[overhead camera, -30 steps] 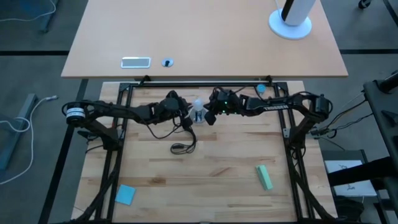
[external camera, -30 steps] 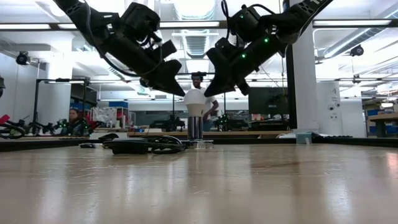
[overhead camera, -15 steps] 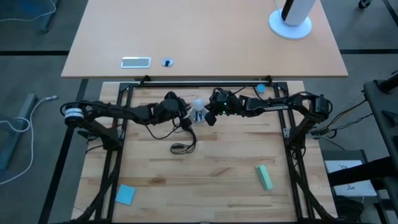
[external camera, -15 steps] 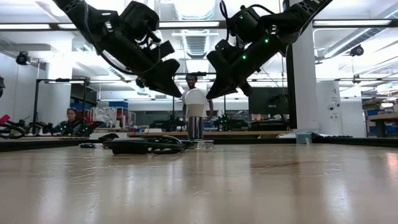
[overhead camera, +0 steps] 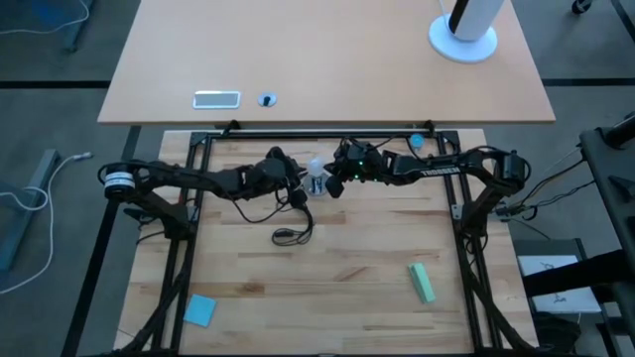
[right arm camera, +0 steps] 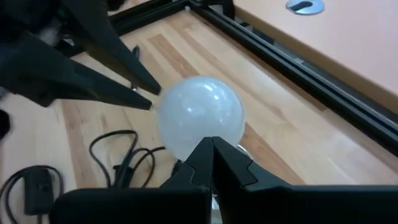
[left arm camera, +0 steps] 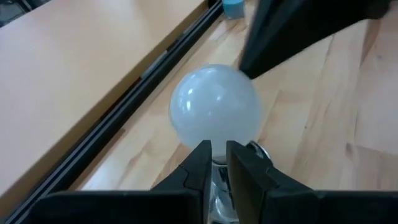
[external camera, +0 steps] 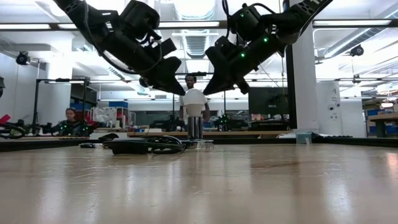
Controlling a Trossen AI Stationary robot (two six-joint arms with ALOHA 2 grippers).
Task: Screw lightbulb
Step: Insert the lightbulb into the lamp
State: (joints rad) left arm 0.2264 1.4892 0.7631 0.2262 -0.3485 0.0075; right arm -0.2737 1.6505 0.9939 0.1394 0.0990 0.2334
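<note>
Left tool (external camera: 176,89) nearly pinched, right tool (external camera: 208,89) clenched, both empty, flanking the frosted-white pear-shaped lightbulb (external camera: 194,101) standing upright in the round silver socket (external camera: 195,129), frame centre. Risk: a sideways nudge could tip bulb and socket on the wooden bench (overhead camera: 357,258).

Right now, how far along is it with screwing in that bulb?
Done: the lightbulb stands upright in the socket.
In hand: nothing is gripped; the left end effector and the shut right end effector hover on either side of it.
Left: how fully it is threaded, I cannot tell.
</note>
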